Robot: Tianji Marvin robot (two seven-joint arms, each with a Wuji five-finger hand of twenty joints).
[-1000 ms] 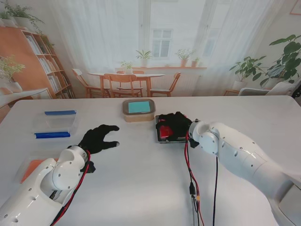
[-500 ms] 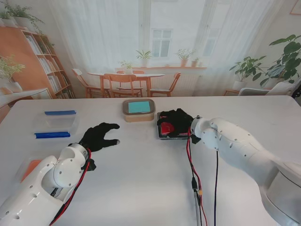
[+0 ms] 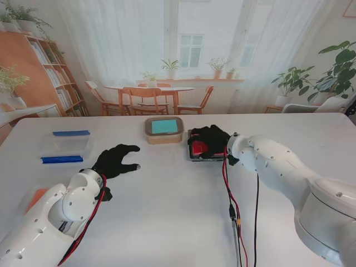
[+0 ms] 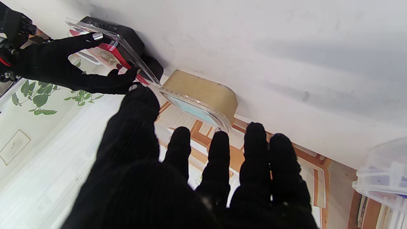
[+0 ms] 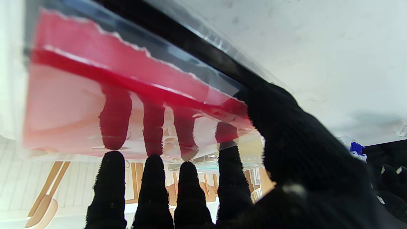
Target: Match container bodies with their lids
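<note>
My right hand [image 3: 208, 140] sits over the black box [image 3: 193, 156], fingers draped on its clear lid [image 4: 122, 47], which has a red panel showing through. In the right wrist view four fingertips [image 5: 152, 190] press flat on the lid w/ the thumb at its edge; their reflections show in the red. In the left wrist view that lid looks level, lying along the top of the box, thumb and a finger on opposite edges. So right hand is pinching the lid; can't tell if it's seated on the box.

Left hand [image 3: 114, 161] hovers palm-sideways on the worktop's [image 3: 178, 222] left half, fingers spread, holding nothing. From the stand view I can't tell whether the fingertips touch the surface.

Tan box [image 3: 164, 130] w/ a teal panel under its clear lid stands just left of the black box, a bit farther from me, lid on. In the left wrist view the two sit near each other, small gap between.

Far left: clear tub [image 3: 67, 147] w/ blue clips on its two long sides, well apart from the left hand. Lid or body, can't tell. Nearer to me, by my left forearm, an orange piece [image 3: 34, 199] partly hidden behind the arm; can't make out what it is.

Red and black cables [image 3: 229, 194] run off the right wrist towards me.
</note>
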